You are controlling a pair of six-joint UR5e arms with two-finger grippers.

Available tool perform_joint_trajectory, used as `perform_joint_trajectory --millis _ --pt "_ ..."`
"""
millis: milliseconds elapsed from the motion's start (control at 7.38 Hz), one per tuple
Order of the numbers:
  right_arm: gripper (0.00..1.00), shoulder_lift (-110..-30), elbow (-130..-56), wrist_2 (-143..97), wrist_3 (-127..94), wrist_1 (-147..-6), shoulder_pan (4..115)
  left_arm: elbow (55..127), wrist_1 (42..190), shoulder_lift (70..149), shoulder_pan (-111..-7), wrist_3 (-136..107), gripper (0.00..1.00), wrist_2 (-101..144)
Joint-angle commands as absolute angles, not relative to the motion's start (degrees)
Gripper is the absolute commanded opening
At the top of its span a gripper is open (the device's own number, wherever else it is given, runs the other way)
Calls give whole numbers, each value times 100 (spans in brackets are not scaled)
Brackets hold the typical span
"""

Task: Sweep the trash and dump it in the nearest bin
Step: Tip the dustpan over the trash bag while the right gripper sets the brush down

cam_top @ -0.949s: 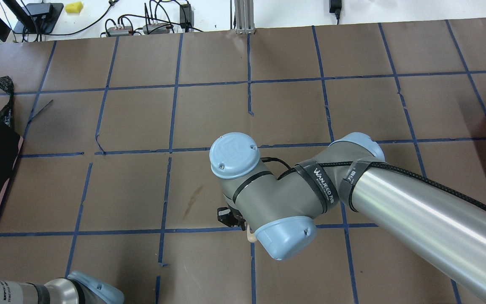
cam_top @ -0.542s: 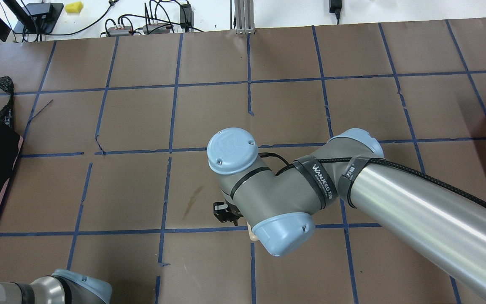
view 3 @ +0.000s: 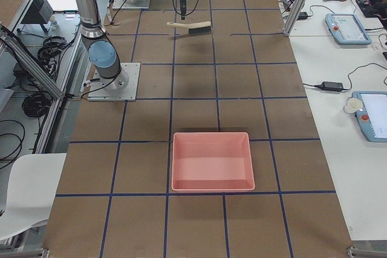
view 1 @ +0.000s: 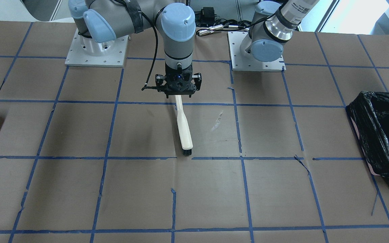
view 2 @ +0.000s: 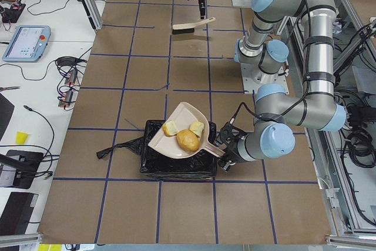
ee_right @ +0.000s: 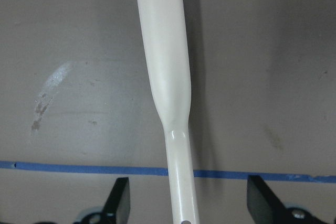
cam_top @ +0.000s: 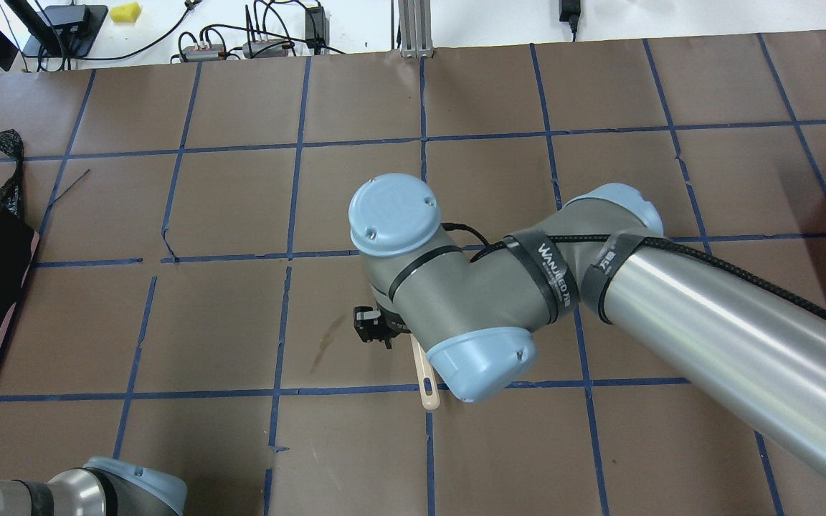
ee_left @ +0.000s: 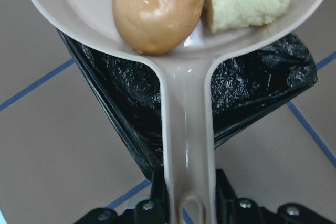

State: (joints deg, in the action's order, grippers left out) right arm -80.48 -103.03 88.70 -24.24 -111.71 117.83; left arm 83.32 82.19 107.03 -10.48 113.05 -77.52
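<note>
Three pieces of trash lie in the dustpan (view 2: 181,113): one orange-brown lump (view 2: 188,140) like a potato, and two pale-yellow sponge chunks (view 2: 171,127) beside it. The left gripper (ee_left: 188,187) is clamped on the thin handle of the dustpan and holds the pan above the bin (view 2: 176,166), which is lined with a black bag. The sweeping looks finished, and the step in hand seems to be the dump.

To do it well, I would first bring the wide front lip over the middle of the bin, not over its rim. Then I would tip the lip down slowly. The round lump will probably roll off first and quickly, while the light chunks may cling to the pan, so a steeper tilt at the end should help. The hold on the handle must stay firm during the turn, because the handle is smooth and narrow.

The right gripper (ee_right: 189,203) has its fingers spread wide on both sides of the brush (view 1: 184,125) handle and touches nothing. The brush seems to rest on the table (view 1: 282,189), well apart from the bin.
</note>
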Motion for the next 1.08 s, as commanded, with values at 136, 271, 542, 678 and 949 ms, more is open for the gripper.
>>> perform_joint_trajectory --millis 136,271,542,678,949 --pt "81 -8226 -9163 8947 -876 -9806 10815 8323 7912 10653 -1124 10934 2 -8698" --pt "81 -8340 -8767 8930 -435 -9339 10410 8358 7640 10705 -1125 10942 2 -8753" --pt "83 -8603 -8622 8938 260 -8939 9768 8385 7638 10662 -1299 10873 2 -9102" --pt "98 -8848 -8622 8947 290 -8904 9625 8350 7620 10748 -1466 10855 2 -9436" --pt "99 -8912 -8683 8860 316 -8745 9545 8420 7235 10740 -1573 10558 2 -9893"
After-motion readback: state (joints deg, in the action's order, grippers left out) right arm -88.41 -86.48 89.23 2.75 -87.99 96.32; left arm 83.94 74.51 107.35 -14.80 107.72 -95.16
